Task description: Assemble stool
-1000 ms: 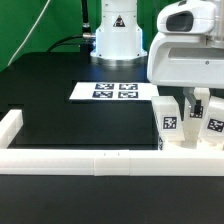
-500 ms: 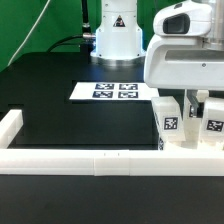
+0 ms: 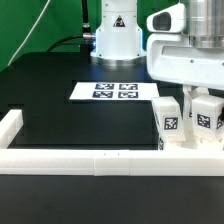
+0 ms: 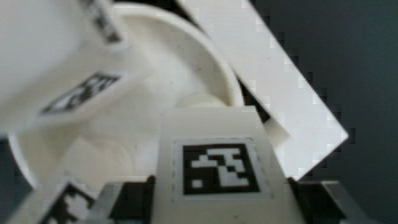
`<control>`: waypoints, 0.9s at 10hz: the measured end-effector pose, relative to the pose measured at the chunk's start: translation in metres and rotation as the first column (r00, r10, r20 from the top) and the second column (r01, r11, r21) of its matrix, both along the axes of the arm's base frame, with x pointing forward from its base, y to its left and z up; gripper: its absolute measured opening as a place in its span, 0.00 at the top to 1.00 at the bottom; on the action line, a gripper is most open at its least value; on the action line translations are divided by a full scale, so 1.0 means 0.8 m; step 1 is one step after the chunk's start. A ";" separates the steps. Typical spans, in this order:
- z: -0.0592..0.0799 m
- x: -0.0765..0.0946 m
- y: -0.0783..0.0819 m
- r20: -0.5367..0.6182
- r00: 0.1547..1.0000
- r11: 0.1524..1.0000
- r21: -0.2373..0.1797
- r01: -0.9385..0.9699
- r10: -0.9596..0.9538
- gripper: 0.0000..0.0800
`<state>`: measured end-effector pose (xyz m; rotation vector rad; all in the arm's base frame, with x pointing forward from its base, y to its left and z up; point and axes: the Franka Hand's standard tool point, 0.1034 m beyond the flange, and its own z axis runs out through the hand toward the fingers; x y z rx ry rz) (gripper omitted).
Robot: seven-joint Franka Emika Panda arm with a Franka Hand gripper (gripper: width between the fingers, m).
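Tool [image 3: 200,98] low, clamped on something.

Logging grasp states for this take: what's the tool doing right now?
Tool: closed on a tagged stool leg, finger on either side of it; the round seat lies just behind.

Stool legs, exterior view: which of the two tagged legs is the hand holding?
The leg on the exterior view's right, directly beneath the hand and sitting higher. The other leg stands apart, ungripped, by the rail.
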<state>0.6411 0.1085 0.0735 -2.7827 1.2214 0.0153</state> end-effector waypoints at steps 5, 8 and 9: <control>-0.002 -0.002 0.007 -0.038 0.936 0.936 0.014 0.351 -0.350 0.57; -0.003 -0.004 0.010 -0.038 0.732 0.728 0.081 0.681 -0.680 0.57; -0.003 -0.004 0.012 -0.045 0.694 0.689 0.084 0.720 -0.719 0.57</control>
